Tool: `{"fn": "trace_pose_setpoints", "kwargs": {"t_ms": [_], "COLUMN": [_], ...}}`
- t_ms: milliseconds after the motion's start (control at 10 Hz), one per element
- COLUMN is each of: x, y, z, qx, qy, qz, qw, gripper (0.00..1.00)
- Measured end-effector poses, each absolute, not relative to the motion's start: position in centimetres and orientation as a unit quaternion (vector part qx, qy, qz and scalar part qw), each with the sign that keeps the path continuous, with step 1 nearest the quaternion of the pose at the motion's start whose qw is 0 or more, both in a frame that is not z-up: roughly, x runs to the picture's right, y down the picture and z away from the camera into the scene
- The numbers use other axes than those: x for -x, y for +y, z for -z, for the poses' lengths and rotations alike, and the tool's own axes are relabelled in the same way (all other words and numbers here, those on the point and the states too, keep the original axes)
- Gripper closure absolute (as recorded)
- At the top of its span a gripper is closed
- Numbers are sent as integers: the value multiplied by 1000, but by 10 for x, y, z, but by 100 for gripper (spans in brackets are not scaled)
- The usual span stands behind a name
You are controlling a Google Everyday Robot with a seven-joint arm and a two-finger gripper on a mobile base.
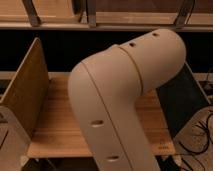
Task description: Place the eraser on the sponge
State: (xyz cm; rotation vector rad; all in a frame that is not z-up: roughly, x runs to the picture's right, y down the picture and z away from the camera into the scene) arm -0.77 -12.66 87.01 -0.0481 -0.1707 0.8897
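**Task objects.** The eraser and the sponge are both hidden. The robot's arm fills the middle of the view and covers most of the table, so where they lie, and whether they touch, cannot be told.

**Gripper.** The gripper is also out of sight, somewhere behind the arm. Its two fingers are drawn together; whether anything is clamped between them cannot be told.

**Arm.** The large, smooth-shelled beige robot arm (125,95) is bent like an elbow. One thick link rises from the bottom edge near the centre. The other runs up and to the right, ending in a rounded cap near the top right. A seam rings the joint between them. Small dark oval slots (97,122) mark the lower link, and similar ones show near the top of the upper link.

**Surroundings.**
- A light wooden tabletop (52,125) shows to the left of the arm, and a narrower strip shows to its right.
- An upright light-brown wooden side board (25,87) stands along the table's left edge.
- A dark grey upright panel (175,97) stands along the right edge.
- Behind the table is a dark recess, with a pale horizontal shelf rail (60,20) and slanted metal brackets (31,12) above it.
- Black cables (200,135) lie on the pale floor at lower right.
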Motion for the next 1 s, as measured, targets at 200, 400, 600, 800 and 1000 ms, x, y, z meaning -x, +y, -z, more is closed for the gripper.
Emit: {"fn": "trace_pose_setpoints", "kwargs": {"t_ms": [200, 400, 600, 800, 1000], "x": [3, 20, 35, 44, 42], "y": [-71, -27, 10, 36, 40], "z": [-854, -840, -824, -815, -814], "qx": [51, 79, 101, 119, 121], "qy": [-62, -57, -54, -52, -50], "qz": [-456, -468, -477, -483, -484], "qw": [886, 878, 872, 866, 865], "gripper": [100, 100, 100, 100, 100]}}
